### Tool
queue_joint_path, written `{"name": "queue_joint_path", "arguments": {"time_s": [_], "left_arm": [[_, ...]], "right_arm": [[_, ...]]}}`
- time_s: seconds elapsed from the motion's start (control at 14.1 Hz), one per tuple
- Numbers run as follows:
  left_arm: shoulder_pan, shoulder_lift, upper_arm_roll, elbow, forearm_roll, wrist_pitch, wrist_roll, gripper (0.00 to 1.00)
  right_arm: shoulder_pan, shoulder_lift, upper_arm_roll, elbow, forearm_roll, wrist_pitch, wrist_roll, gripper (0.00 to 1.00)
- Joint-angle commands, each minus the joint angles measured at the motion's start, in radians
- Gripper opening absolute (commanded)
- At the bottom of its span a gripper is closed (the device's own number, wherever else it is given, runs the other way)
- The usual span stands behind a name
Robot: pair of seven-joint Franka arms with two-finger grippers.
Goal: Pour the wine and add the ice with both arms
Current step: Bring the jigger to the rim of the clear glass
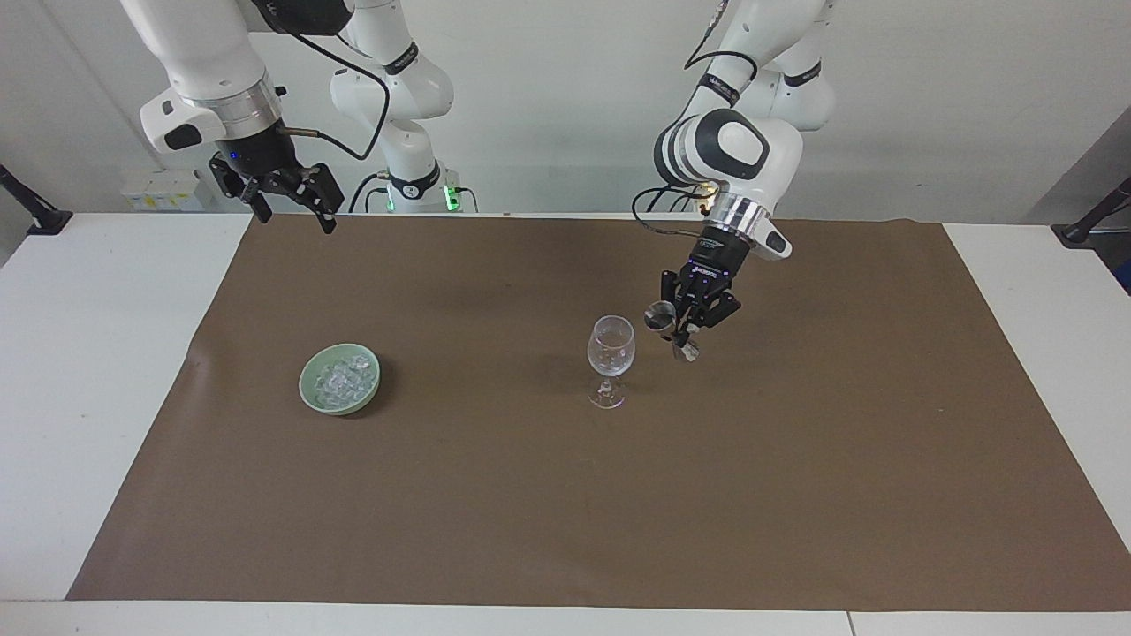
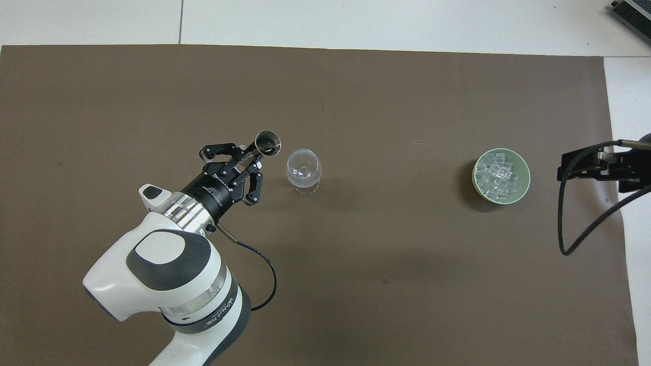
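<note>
Facing view: the left gripper (image 1: 682,329) is squeezing a little metal cup (image 1: 659,316) beside the glass (image 1: 611,346), tipping it next, I think. The right gripper (image 1: 290,201) is waiting, open.

Pale green bowl (image 2: 524,173) (clear ice (image 2: 496,178)), plain brown mat (image 2: 356,279), white table (image 2: 356,20).
</note>
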State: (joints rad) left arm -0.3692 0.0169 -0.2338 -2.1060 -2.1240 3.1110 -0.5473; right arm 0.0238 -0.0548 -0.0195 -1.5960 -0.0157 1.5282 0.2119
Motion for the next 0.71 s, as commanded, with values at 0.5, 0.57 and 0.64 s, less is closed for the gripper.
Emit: {"name": "queue_joint_path", "arguments": {"time_s": [0.5, 0.57, 0.64], "left_arm": [[-0.063, 0.055, 0.002, 0.072, 0.07, 0.107, 0.007, 0.0], [-0.068, 0.057, 0.002, 0.077, 0.078, 0.11, 0.007, 0.0], [-0.074, 0.061, 0.002, 0.077, 0.079, 0.112, 0.007, 0.0]], "right_arm": [[-0.007, -0.016, 0.004, -0.012, 0.013, -0.011, -0.026, 1.0], [-0.007, -0.016, 0.003, -0.012, 0.013, -0.011, -0.026, 1.0], [-0.007, -0.016, 0.004, -0.012, 0.013, -0.011, -0.026, 1.0]]}}
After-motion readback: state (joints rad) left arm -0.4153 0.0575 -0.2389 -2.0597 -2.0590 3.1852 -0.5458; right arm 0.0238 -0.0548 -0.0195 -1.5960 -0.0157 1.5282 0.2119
